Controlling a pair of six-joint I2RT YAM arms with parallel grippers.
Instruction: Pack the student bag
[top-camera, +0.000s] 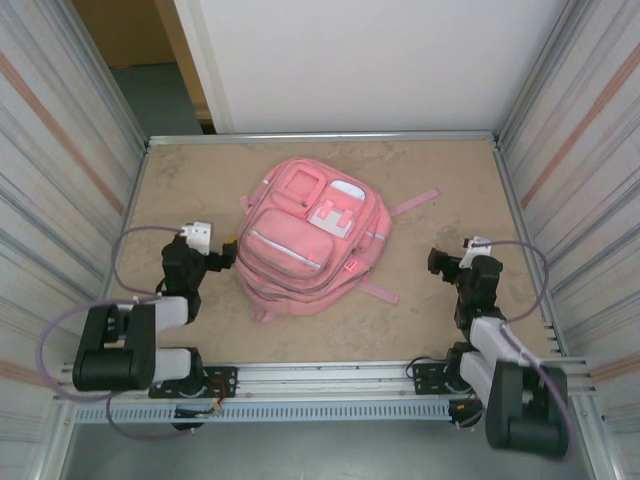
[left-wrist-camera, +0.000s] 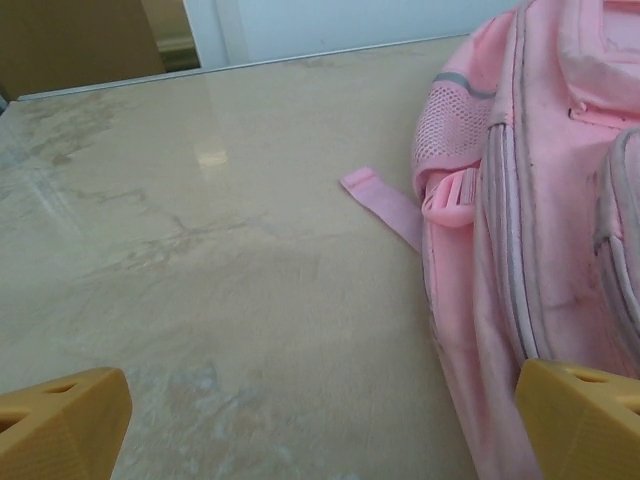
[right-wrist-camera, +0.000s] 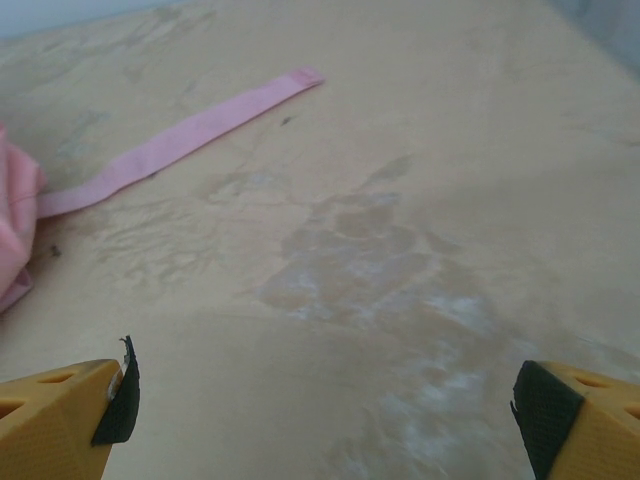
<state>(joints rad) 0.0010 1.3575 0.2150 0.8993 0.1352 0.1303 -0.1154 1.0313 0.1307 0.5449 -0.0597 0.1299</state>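
Observation:
The student bag (top-camera: 312, 235), a large pink backpack with front zip pockets and pale patches, lies flat in the middle of the table. My left gripper (top-camera: 229, 255) sits just left of its lower side, open, nothing between the yellow fingers (left-wrist-camera: 60, 420). In the left wrist view the bag's side (left-wrist-camera: 540, 200) fills the right, close to my right-hand finger, and a short strap (left-wrist-camera: 385, 205) pokes out. My right gripper (top-camera: 440, 262) stands open over bare table to the right of the bag. A long pink strap (right-wrist-camera: 180, 140) lies ahead of it.
Corrugated metal walls (top-camera: 60, 180) close in the table (top-camera: 430, 180) on the left and right, with a white panel at the back. Straps (top-camera: 378, 290) trail from the bag's right side. Bare tabletop lies on either side of the bag.

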